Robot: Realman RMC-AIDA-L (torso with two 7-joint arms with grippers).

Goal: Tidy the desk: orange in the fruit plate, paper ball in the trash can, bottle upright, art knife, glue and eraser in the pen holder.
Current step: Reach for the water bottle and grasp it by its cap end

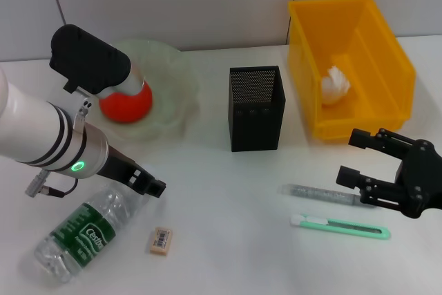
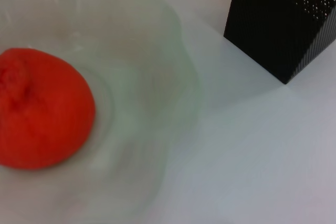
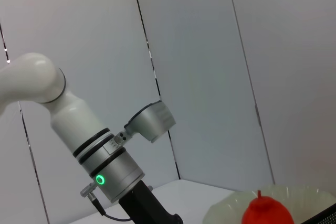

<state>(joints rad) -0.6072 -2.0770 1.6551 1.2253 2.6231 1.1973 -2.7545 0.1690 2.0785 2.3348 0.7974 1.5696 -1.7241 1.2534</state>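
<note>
The orange (image 1: 124, 105) (image 2: 42, 108) (image 3: 265, 213) rests in the pale green fruit plate (image 1: 176, 84) (image 2: 157, 93). A white paper ball (image 1: 334, 86) lies inside the yellow trash can (image 1: 387, 53). The bottle (image 1: 83, 233) lies on its side at the front left, with the eraser (image 1: 160, 240) beside it. The grey glue stick (image 1: 321, 193) and the green art knife (image 1: 342, 226) lie at the front right. Between plate and bin stands the black mesh pen holder (image 1: 256, 108) (image 2: 283, 19). My left gripper (image 1: 153, 186) hangs just above the bottle's top end. My right gripper (image 1: 350, 155) is open and empty, just right of the glue.
The left arm's black wrist housing (image 1: 90, 60) covers part of the plate's left rim. A grey wall runs behind the white desk (image 1: 228, 240). The left arm (image 3: 105, 166) also shows in the right wrist view.
</note>
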